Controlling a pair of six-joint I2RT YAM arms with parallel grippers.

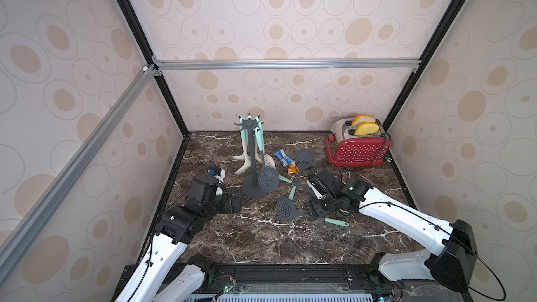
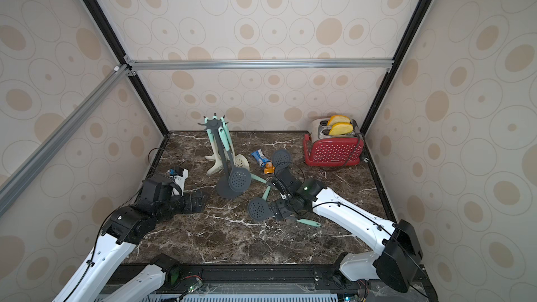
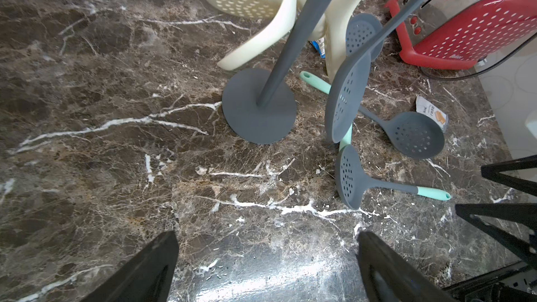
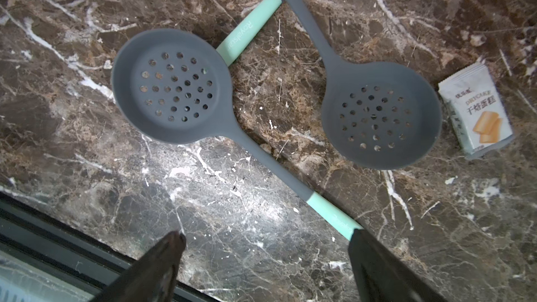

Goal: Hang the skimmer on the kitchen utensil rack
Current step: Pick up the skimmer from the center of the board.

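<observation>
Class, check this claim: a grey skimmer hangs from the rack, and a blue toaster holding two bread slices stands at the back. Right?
Wrong colour: the toaster is red, not blue, as both top views show. The grey skimmer does hang from the rack, and two bread slices sit in the toaster.

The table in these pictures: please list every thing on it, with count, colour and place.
kitchen utensil rack: one, dark grey, mid-table
hung skimmer: one, grey with mint handle, on the rack
lying skimmers: three, grey with mint handles, on the table beside the rack
cream utensils: at least two, on the rack
snack packets: about three, blue, orange, white, among the lying skimmers
toaster: one, red, rear right corner, two yellow slices inside
left gripper: one, black, open, near the rack
right gripper: one, black, open, over the lying skimmers
</observation>
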